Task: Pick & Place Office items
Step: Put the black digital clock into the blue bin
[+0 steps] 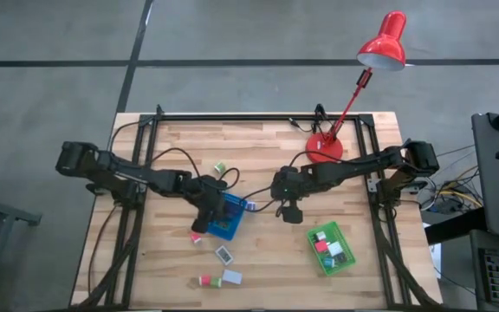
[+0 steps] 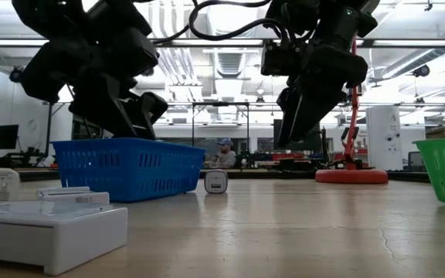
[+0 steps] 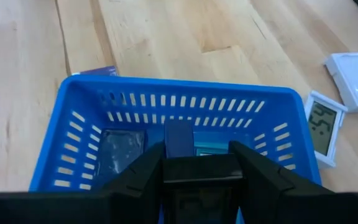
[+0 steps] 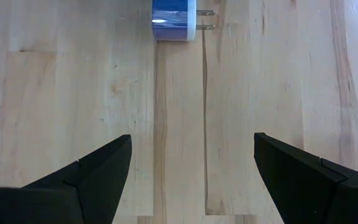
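Clamped in our left gripper [image 3: 196, 163], a navy block [image 3: 179, 138] hangs over the blue tray [image 3: 82, 102]; our right gripper [image 4: 191, 163] gapes empty mid-table.

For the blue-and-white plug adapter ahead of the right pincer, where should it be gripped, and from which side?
Grip the plug adapter across its two flat body sides, coming straight down from above. It lies flat on the table with its prongs pointing sideways, so keep the open right pincer off that end; the body looks narrower than the open pincer.

my left gripper [image 3: 196, 163] pinches a navy block [image 3: 179, 138] upright over the blue tray [image 3: 79, 124]; dark items inside, white thermometer [image 3: 324, 126] beside it.
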Tool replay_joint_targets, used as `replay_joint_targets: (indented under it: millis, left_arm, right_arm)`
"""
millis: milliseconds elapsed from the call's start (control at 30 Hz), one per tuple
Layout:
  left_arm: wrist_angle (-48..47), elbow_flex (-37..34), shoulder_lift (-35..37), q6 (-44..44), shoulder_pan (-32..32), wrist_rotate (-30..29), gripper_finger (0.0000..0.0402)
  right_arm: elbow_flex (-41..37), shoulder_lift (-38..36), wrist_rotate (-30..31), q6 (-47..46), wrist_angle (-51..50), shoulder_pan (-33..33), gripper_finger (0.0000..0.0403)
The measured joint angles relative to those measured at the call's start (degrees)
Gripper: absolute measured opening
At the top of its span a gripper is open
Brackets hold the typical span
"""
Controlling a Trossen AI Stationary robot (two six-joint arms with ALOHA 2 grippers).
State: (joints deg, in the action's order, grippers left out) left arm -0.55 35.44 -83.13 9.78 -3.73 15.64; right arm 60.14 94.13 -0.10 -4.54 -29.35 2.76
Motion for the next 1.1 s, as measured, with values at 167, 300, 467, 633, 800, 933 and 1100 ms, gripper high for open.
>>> replay_joint_targets:
  millis: [167, 300, 467, 633, 800, 933, 1100]
  left_arm:
    - [0.0, 0.0, -1.3, -0.5, 0.0, 0.0, 0.0152]
    - [0.0, 0.0, -2.3, -0.7, 0.0, 0.0, 0.0152]
    - [0.1, 0.0, -2.5, -0.8, 0.0, 0.0, 0.0152]
    - [0.1, 0.0, -2.1, -0.8, -0.1, 0.0, 0.0169]
    - [0.1, 0.0, -2.1, -0.7, -0.2, 2.1, 0.0179]
    - [0.1, 0.0, -2.1, -0.7, -0.2, 4.7, 0.0182]
    - [0.4, 0.0, -2.1, -0.7, -0.2, 4.8, 0.0184]
  right_arm:
    - [0.0, 0.0, 0.0, 0.0, 0.0, 0.0, 0.0326]
    - [0.0, 0.0, -0.1, 0.0, 0.0, 0.0, 0.0326]
    - [0.0, 0.0, -0.1, 0.0, -0.1, 0.0, 0.0326]
    - [0.0, 0.0, -0.1, 0.0, -0.1, 0.0, 0.0326]
    - [0.0, 0.0, -0.1, 0.0, -0.1, 0.0, 0.0326]
    - [0.0, 0.0, -0.4, 0.0, -0.1, 0.0, 0.0326]
    - [0.0, 0.0, -0.4, 0.0, -0.3, 0.0, 0.0326]
